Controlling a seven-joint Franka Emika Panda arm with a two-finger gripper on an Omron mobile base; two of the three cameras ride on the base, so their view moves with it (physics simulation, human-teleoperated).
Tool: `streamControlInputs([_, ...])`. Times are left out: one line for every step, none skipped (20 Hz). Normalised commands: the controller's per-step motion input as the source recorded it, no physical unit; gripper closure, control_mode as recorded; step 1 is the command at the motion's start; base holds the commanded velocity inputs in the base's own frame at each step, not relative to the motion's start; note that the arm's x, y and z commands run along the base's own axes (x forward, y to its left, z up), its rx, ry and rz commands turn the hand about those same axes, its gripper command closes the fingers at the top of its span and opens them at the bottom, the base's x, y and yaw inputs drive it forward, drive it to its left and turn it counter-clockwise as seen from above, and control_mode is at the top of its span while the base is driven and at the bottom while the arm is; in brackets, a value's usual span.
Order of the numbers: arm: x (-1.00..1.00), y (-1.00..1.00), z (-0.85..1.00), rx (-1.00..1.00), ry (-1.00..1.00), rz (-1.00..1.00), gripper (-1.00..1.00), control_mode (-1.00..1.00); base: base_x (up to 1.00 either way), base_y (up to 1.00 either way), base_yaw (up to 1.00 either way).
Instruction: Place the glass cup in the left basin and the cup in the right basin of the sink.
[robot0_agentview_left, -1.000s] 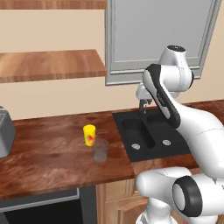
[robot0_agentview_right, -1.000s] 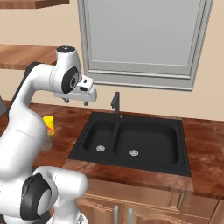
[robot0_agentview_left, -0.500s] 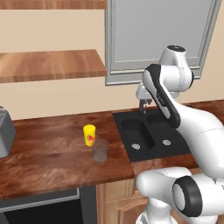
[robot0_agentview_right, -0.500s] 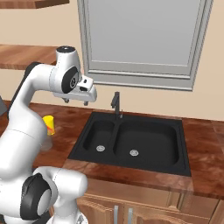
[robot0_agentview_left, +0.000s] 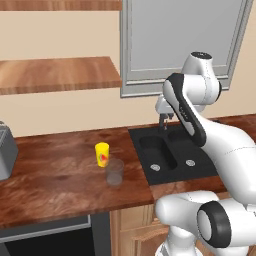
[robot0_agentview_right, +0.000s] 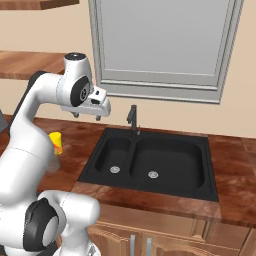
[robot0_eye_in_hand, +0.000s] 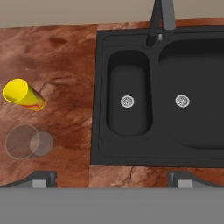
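Clear greyish glass tumbler (robot0_eye_in_hand: 24, 141) is sitting beside the opaque yellow cup (robot0_eye_in_hand: 24, 95); I'm hovering my spread, empty gripper (robot0_eye_in_hand: 111, 178), clear of both.

Glossy white arm (robot0_agentview_right: 35, 120); dark round joints; small dark finger tips (robot0_eye_in_hand: 43, 178)

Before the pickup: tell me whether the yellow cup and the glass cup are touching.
Apart. The hand view looks down on both: bare counter shows between the cup and the glass cup.
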Motion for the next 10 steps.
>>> streamControlInputs([0.0,0.0,0.0,0.0,0.0,0.0,-1.0,-1.0,0.0,0.0,0.0])
streamControlInputs([0.0,0.0,0.0,0.0,0.0,0.0,-1.0,-1.0,0.0,0.0,0.0])
streamControlInputs([0.0,0.0,0.0,0.0,0.0,0.0,-1.0,-1.0,0.0,0.0,0.0])
streamControlInputs([0.0,0.0,0.0,0.0,0.0,0.0,-1.0,-1.0,0.0,0.0,0.0])
streamControlInputs([-0.01,0.0,0.0,0.0,0.0,0.0,-1.0,-1.0,0.0,0.0,0.0])
streamControlInputs([-0.01,0.0,-0.01,0.0,0.0,0.0,-1.0,-1.0,0.0,0.0,0.0])
streamControlInputs([-0.02,0.0,-0.01,0.0,0.0,0.0,-1.0,-1.0,0.0,0.0,0.0])
streamControlInputs([-0.01,0.0,-0.02,0.0,0.0,0.0,-1.0,-1.0,0.0,0.0,0.0])
streamControlInputs([0.0,0.03,-0.03,0.0,0.0,0.0,-1.0,-1.0,0.0,0.0,0.0])
streamControlInputs([0.0,0.07,-0.06,0.0,0.0,0.0,-1.0,-1.0,0.0,0.0,0.0])
